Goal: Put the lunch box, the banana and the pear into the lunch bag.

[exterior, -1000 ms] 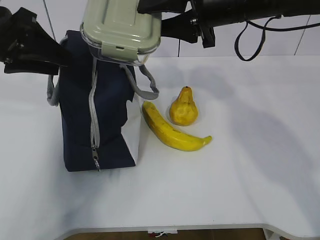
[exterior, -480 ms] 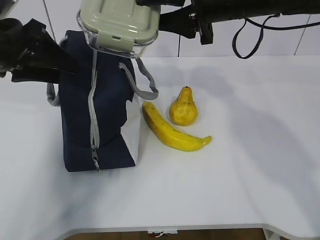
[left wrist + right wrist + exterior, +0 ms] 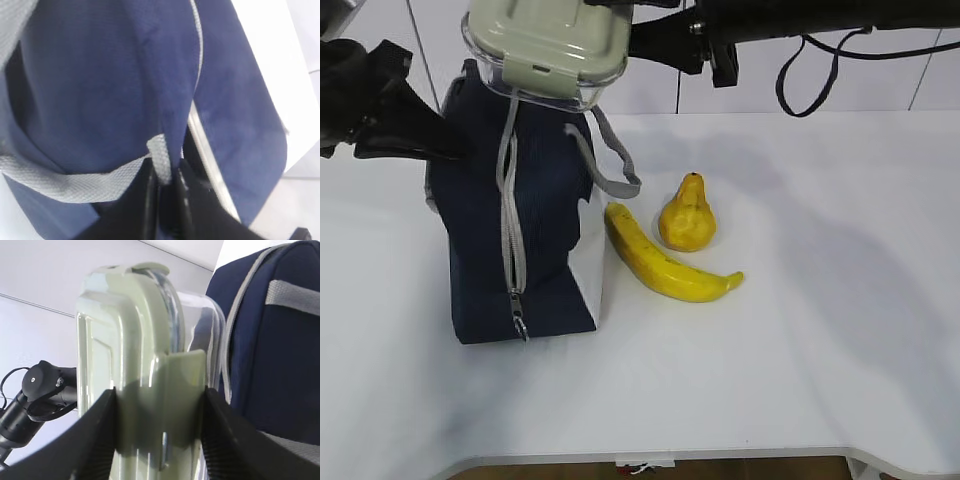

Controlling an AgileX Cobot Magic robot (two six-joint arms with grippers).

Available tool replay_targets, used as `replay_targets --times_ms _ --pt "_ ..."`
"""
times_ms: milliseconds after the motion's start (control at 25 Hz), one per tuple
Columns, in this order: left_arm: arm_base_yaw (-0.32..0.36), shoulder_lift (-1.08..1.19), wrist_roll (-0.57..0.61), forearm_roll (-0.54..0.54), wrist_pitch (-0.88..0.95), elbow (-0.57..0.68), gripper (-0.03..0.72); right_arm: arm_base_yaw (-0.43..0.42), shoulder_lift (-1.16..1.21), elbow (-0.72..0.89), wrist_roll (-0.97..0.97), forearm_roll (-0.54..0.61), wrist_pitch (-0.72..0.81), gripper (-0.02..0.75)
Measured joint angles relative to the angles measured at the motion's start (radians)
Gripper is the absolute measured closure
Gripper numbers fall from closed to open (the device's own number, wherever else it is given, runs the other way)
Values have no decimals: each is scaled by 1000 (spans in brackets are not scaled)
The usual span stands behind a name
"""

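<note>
You are looking at the right fingers [image 3: 160, 405] grasping the lunch box [image 3: 548, 48] through its depth, one dark pad on the sage-green lid and the other on the clear base, so the box's long axis is running across the grip. The lunch bag [image 3: 510, 240] is sitting directly below these fingers, its top just under the box's lower edge; whether the mouth is gaping wide enough is hidden behind the box. The left fingers [image 3: 165, 187] are clenched on a grey webbing handle [image 3: 75, 177] at the bag's top edge, on the side away from the right arm, and you are probably using them to hold the opening taut. The box is hard, glossy plastic with rounded corners and a snap-lock tab; the bag is soft navy fabric with a white lower panel and a grey zipper [image 3: 508, 220] running down its front, so it will likely sag unless held. Well below and to the outer side of the right fingers, the banana [image 3: 665, 265] is lying curved on the white desk [image 3: 800, 330], with the pear [image 3: 687, 218], yellow and faintly blotched, standing just beside it.
</note>
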Motion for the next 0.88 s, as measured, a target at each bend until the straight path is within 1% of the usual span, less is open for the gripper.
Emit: replay_targets --times_ms 160,440,520,720,880 --pt "0 0 0 0 43 -27 676 8 0 0 -2 0 -4 358" --pt "0 0 0 0 118 -113 677 9 0 0 -23 -15 -33 358" --pt "0 0 0 1 127 -123 678 9 0 0 -28 -50 -50 358" --pt "0 0 0 1 131 -126 678 9 0 0 -28 -187 -116 358" --pt "0 0 0 1 133 -127 678 9 0 0 -30 -261 -185 358"
